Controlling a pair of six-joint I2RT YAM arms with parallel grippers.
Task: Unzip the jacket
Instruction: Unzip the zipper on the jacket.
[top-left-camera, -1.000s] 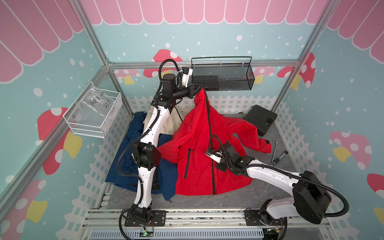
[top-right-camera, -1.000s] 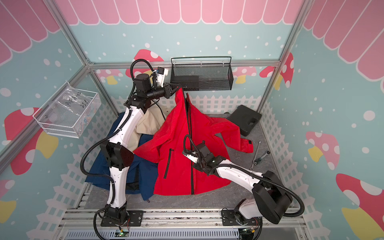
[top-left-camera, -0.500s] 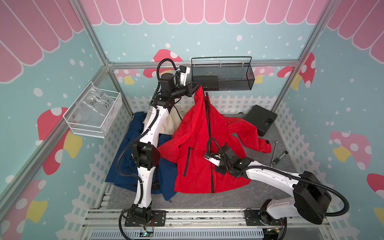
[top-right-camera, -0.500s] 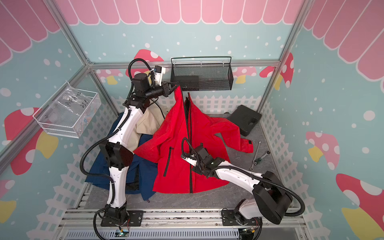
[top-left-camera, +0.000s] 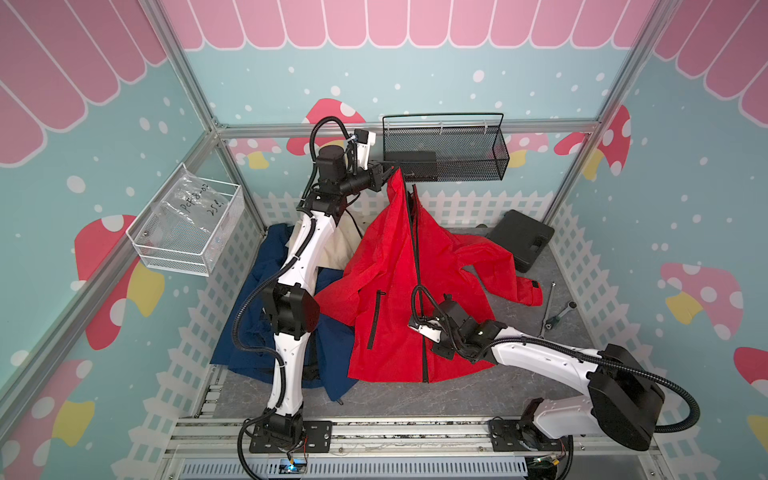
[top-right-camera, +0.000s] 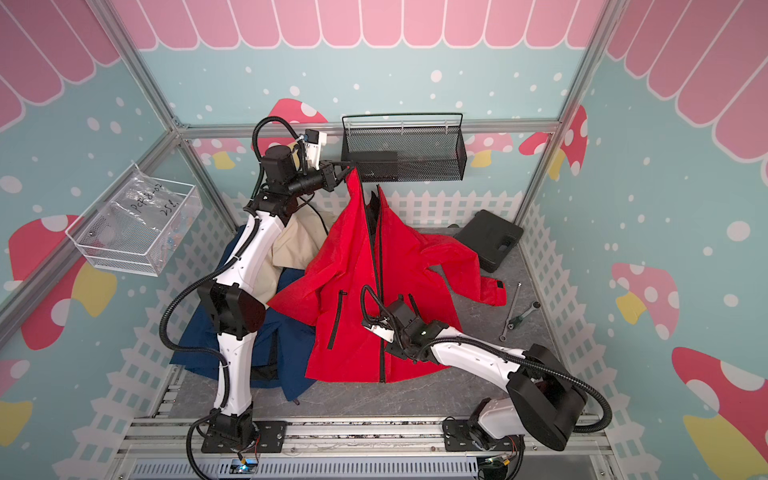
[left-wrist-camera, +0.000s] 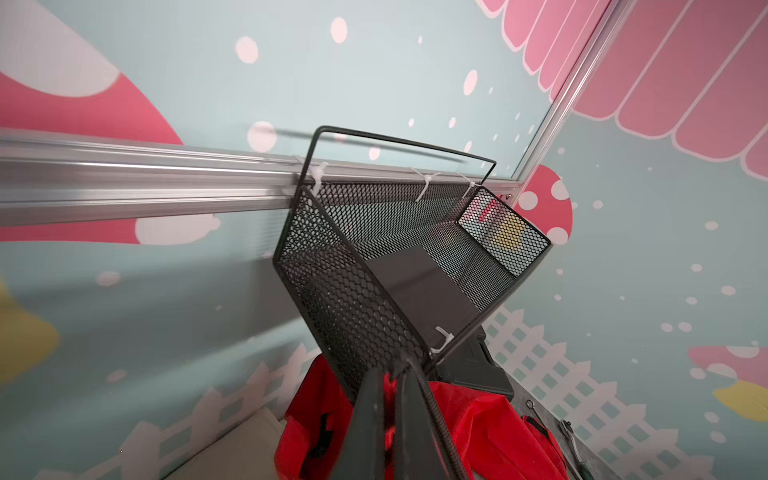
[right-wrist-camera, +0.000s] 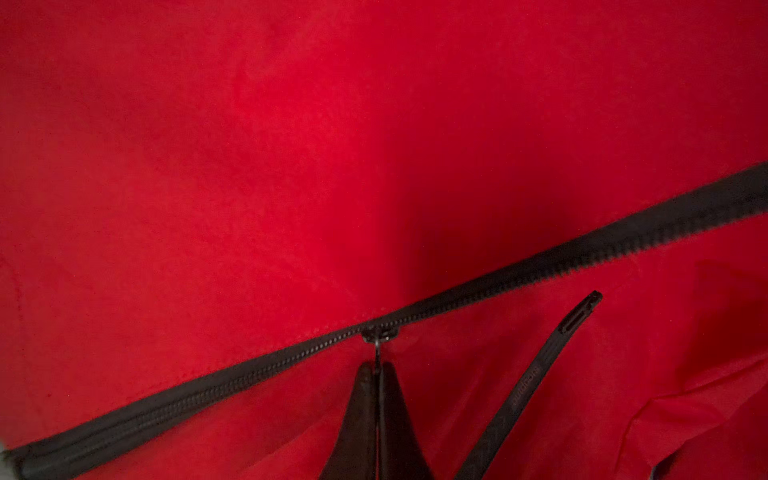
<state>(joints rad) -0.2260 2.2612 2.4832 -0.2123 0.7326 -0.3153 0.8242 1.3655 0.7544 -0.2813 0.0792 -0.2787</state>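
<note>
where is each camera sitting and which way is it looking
Top views: high at the front, looking down on the left arm, the right arm and the red jacket.
Left wrist: raised at the back, facing the black basket; the left gripper shows, shut on the jacket's top edge.
Right wrist: close over the jacket, facing its zipper; the right gripper shows, shut on the zipper pull.
Shared: the red jacket is in every view.

Black mesh basket (top-left-camera: 465, 154) on back rail, 12 o'clock, dark box (top-left-camera: 409, 160) inside. White wire basket (top-left-camera: 174, 259) at 10 o'clock, clear bags (top-left-camera: 195, 203) inside. Black case (top-left-camera: 521, 245) at 2 o'clock. Wrench (top-left-camera: 561, 316) and thin long tool (top-left-camera: 547, 307) close together, 3 o'clock. Blue garment (top-left-camera: 249, 340) at 8 o'clock, beige garment (top-left-camera: 336, 249) at 11 o'clock.
</note>
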